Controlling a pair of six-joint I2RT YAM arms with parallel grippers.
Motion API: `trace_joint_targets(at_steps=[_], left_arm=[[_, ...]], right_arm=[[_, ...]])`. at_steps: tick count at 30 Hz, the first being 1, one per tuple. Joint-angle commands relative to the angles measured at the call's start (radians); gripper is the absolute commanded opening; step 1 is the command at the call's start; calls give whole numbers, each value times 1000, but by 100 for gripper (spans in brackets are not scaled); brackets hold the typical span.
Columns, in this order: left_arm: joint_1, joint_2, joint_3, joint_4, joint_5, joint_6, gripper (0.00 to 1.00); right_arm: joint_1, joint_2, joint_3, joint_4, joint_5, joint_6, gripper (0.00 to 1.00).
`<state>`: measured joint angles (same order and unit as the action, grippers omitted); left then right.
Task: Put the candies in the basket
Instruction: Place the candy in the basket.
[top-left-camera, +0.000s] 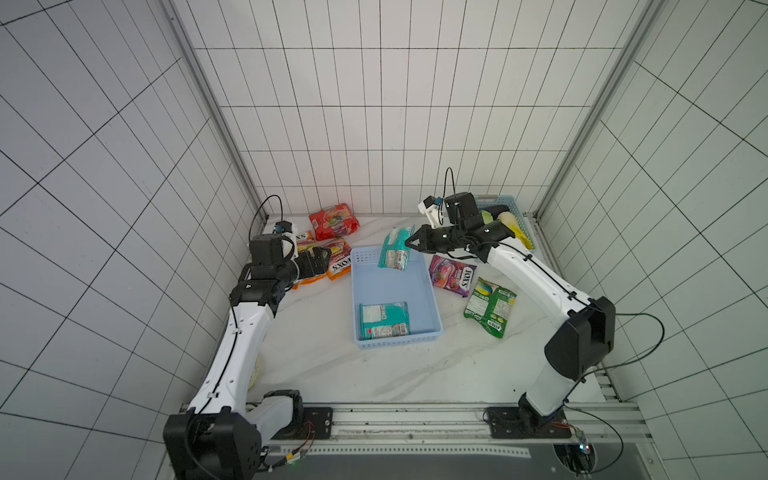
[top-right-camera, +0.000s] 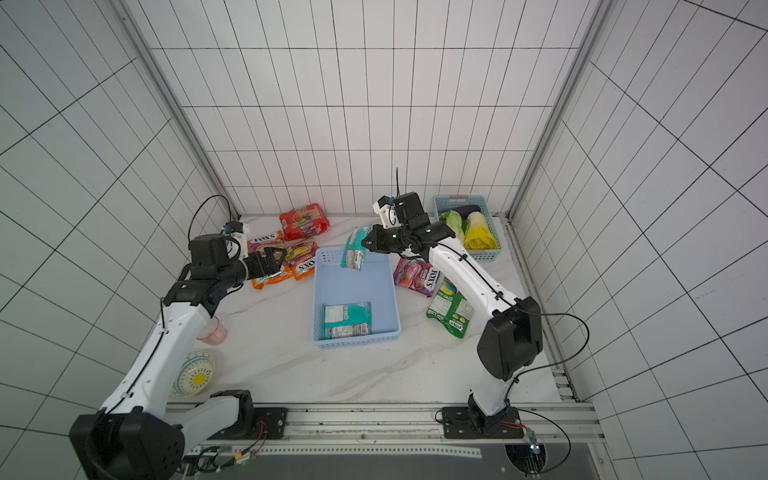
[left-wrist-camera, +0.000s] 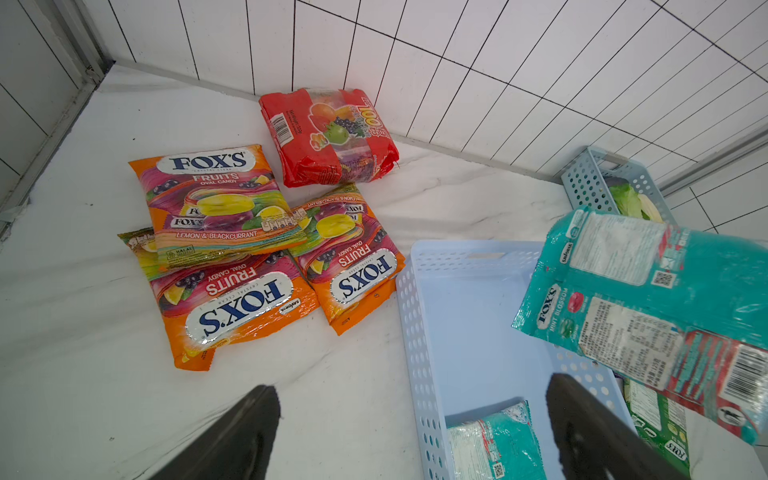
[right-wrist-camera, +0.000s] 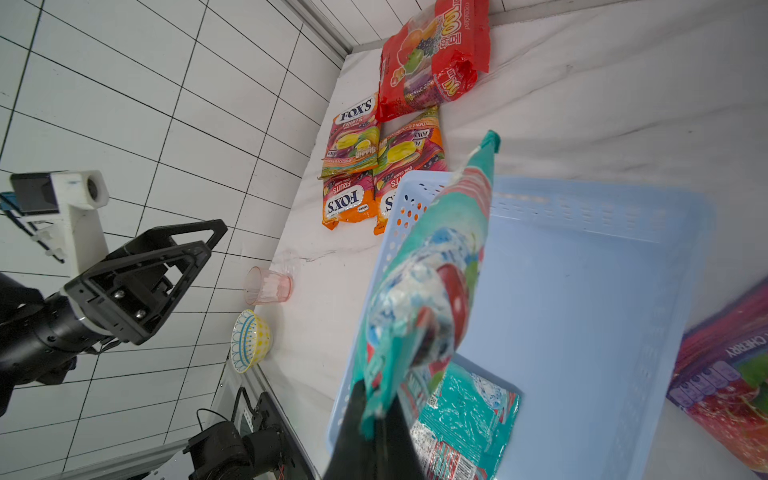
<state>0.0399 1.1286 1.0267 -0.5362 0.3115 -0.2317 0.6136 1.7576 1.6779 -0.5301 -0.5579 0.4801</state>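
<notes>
Pinching one teal bag (top-left-camera: 394, 249) by its edge, the right gripper (top-left-camera: 410, 245) dangled it over the basket (top-left-camera: 355, 299) to drop, while the left gripper (top-left-camera: 318, 262) gaped empty

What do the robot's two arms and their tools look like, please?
Both the left arm and right arm have white shell links, black joints and a thin black cable clipped along them. The left tool and right tool are black triangular open frames, each beside a white camera mount.
</notes>
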Motion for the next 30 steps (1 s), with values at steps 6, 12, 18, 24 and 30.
trace_joint_targets(at_steps=[6, 12, 18, 24, 30], left_arm=[[4, -1, 28, -5, -5, -1, 98], [4, 0, 24, -2, -3, 1, 98], [3, 0, 14, 8, 10, 2, 98], [3, -2, 9, 14, 15, 2, 98], [2, 2, 11, 13, 10, 0, 98]], right_arm=[[22, 154, 129, -81, -72, -56, 0], [47, 263, 234, -161, -86, -75, 0], [59, 360, 313, -240, -86, -114, 0], [59, 452, 397, -352, -51, -186, 0], [58, 511, 447, -404, 37, -227, 2]])
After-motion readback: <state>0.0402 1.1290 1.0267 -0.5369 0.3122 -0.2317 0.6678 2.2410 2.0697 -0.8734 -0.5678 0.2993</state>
